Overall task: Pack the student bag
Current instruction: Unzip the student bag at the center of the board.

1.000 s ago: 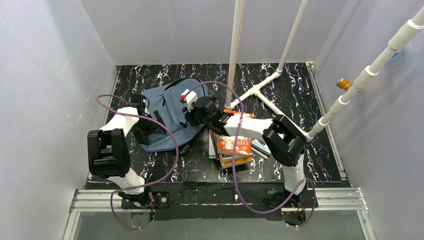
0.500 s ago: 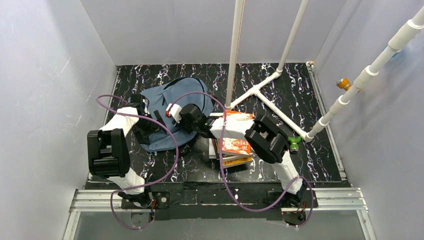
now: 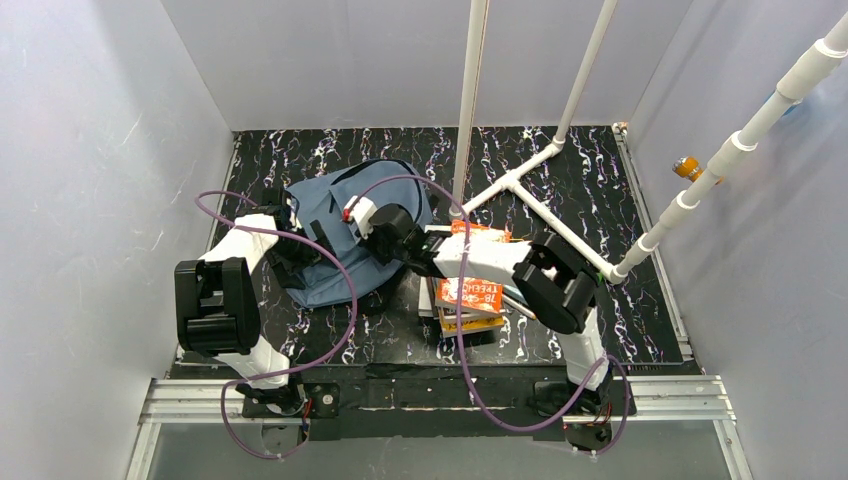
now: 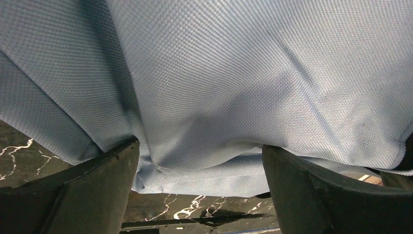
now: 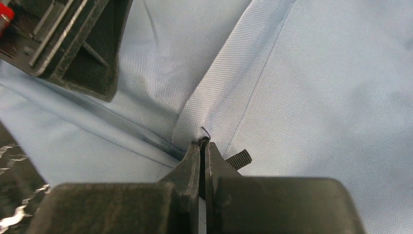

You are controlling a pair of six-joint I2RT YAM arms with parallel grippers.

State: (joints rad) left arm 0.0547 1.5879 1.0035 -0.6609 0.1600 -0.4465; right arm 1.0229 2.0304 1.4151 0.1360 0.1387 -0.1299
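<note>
The slate-blue student bag [image 3: 335, 225] lies on the dark marbled table at the left-middle. My right gripper [image 3: 368, 238] reaches over it from the right. In the right wrist view the gripper [image 5: 203, 142] is shut on a small black zipper pull at a seam, next to a short ribbed black strap tab [image 5: 239, 158]. My left gripper [image 3: 305, 250] is at the bag's left side. In the left wrist view it [image 4: 197, 146] is open, its fingers [image 4: 112, 170] wide apart with the bag's cloth [image 4: 219, 87] hanging down between them.
A stack of books [image 3: 468, 298] with an orange cover on top lies right of the bag, under the right forearm. White pipes [image 3: 540, 195] cross the table at the back right. Grey walls close in on three sides. The left arm's black housing [image 5: 73, 44] shows near the right gripper.
The right gripper swung left over the bag, then back a little to the right and away, and has now closed on the zipper pull. The bag's right side now stands fuller. The left arm barely moved.
</note>
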